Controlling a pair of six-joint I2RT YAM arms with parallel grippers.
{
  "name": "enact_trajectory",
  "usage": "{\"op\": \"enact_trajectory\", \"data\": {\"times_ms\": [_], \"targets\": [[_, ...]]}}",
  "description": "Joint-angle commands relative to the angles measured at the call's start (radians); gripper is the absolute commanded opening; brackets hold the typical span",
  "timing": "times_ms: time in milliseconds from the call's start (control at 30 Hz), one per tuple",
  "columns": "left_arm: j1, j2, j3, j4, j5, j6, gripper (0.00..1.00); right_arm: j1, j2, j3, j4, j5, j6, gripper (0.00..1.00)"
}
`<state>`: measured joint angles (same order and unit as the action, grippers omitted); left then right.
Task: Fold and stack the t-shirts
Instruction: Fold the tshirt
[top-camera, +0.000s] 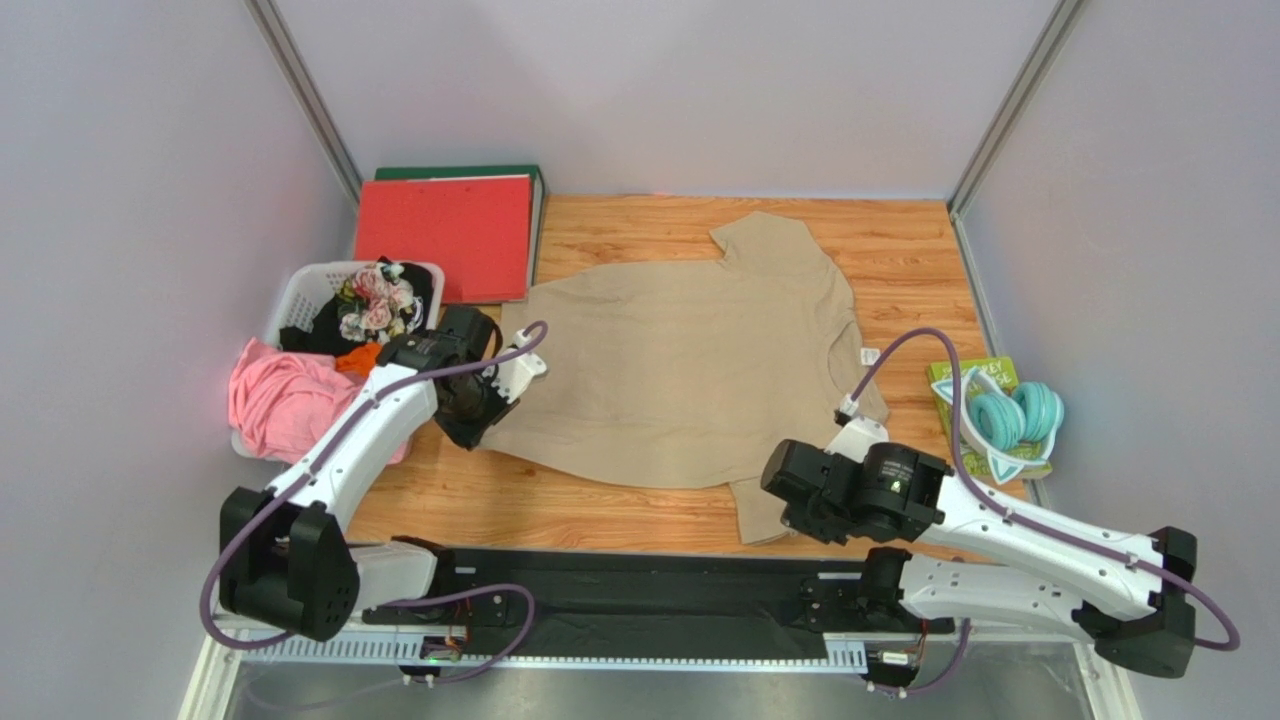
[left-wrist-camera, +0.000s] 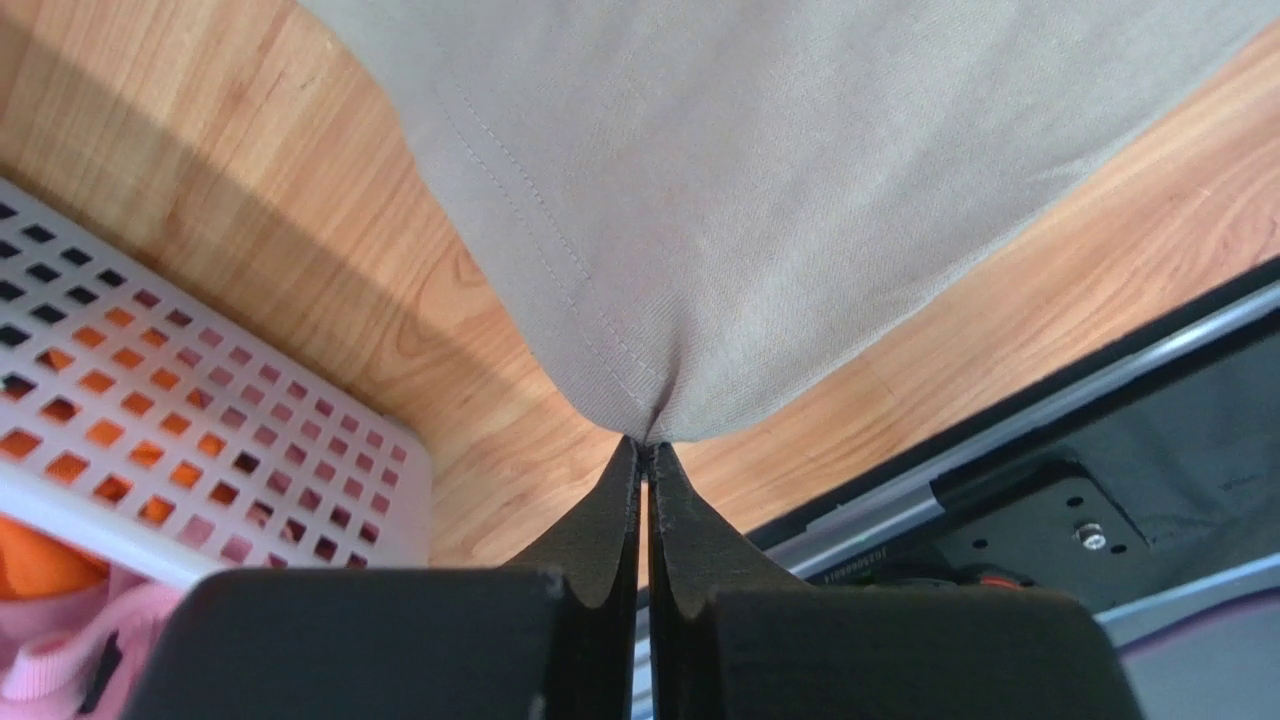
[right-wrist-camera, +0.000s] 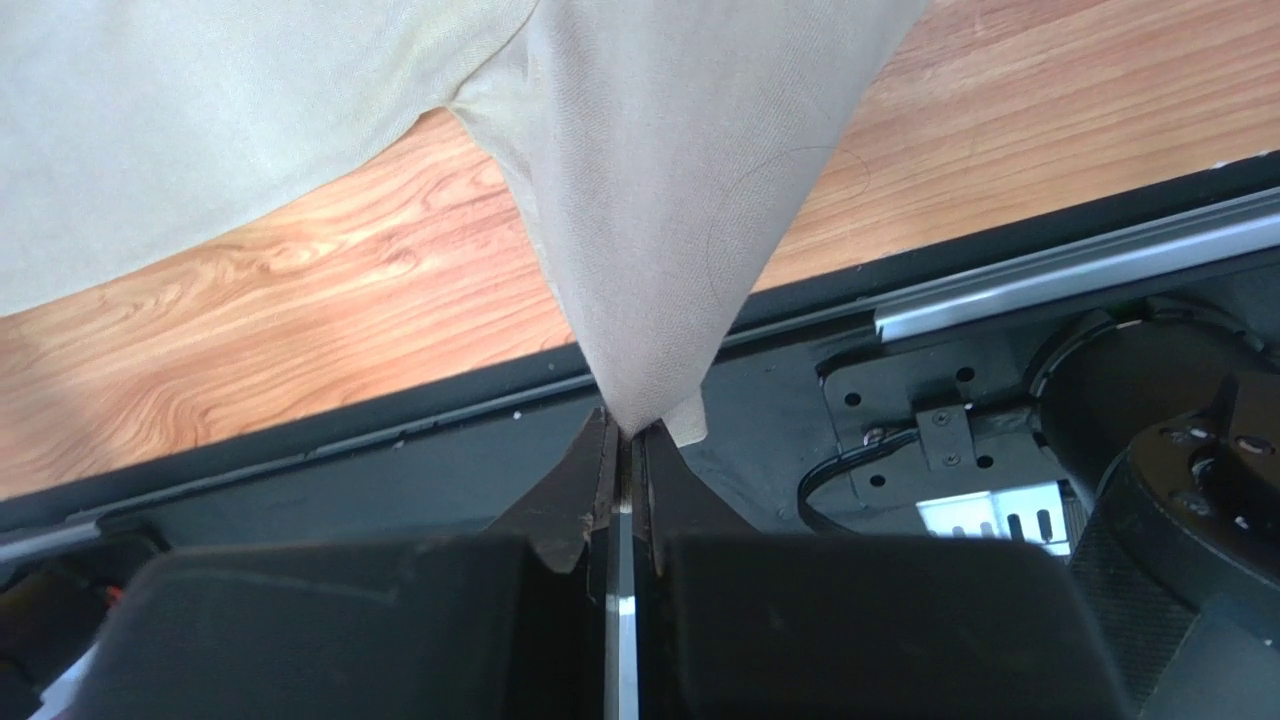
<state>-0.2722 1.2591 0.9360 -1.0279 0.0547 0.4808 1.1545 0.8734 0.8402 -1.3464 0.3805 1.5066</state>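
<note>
One tan t-shirt (top-camera: 684, 360) lies spread across the wooden table, a sleeve pointing to the back. My left gripper (top-camera: 484, 402) pinches its left near corner; in the left wrist view the black jaws are shut on the hemmed cloth (left-wrist-camera: 706, 225), the left gripper (left-wrist-camera: 645, 446) tips holding it well above the wood. My right gripper (top-camera: 781, 495) grips the near right sleeve, which is held up short of the table's front edge. From the right wrist camera the right gripper (right-wrist-camera: 624, 432) is shut on the point of the cloth (right-wrist-camera: 661, 195), lifted above the wood.
A white basket (top-camera: 301, 293) at the left holds pink, floral and orange clothes. A red folder (top-camera: 448, 236) lies at the back left. Teal headphones (top-camera: 1014, 416) rest on a green card at the right edge. The black base rail (top-camera: 646, 578) runs along the front.
</note>
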Motion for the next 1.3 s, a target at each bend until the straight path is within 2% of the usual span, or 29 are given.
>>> {"op": "enact_trajectory", "data": {"times_ms": [0, 267, 500, 733, 1033, 1267], "targets": [[0.007, -0.062, -0.02, -0.08, -0.007, 0.031, 0.0, 0.027, -0.039, 0.071, -0.318, -0.028, 0.043, 0.0], [0.008, -0.15, -0.043, -0.132, -0.004, 0.045, 0.0, 0.086, -0.068, 0.091, -0.319, -0.071, 0.075, 0.0], [0.008, -0.178, 0.024, -0.15, 0.048, -0.013, 0.0, 0.097, 0.015, 0.232, -0.318, 0.136, 0.056, 0.0], [0.008, -0.155, 0.05, -0.13, 0.042, -0.022, 0.0, 0.08, 0.056, 0.287, -0.319, 0.222, 0.058, 0.0], [0.022, -0.072, 0.029, -0.026, 0.0, -0.011, 0.0, -0.094, -0.005, 0.293, -0.319, 0.291, -0.019, 0.0], [0.06, 0.06, 0.079, 0.061, -0.042, 0.015, 0.0, -0.249, 0.045, 0.306, -0.246, 0.344, -0.164, 0.0]]}}
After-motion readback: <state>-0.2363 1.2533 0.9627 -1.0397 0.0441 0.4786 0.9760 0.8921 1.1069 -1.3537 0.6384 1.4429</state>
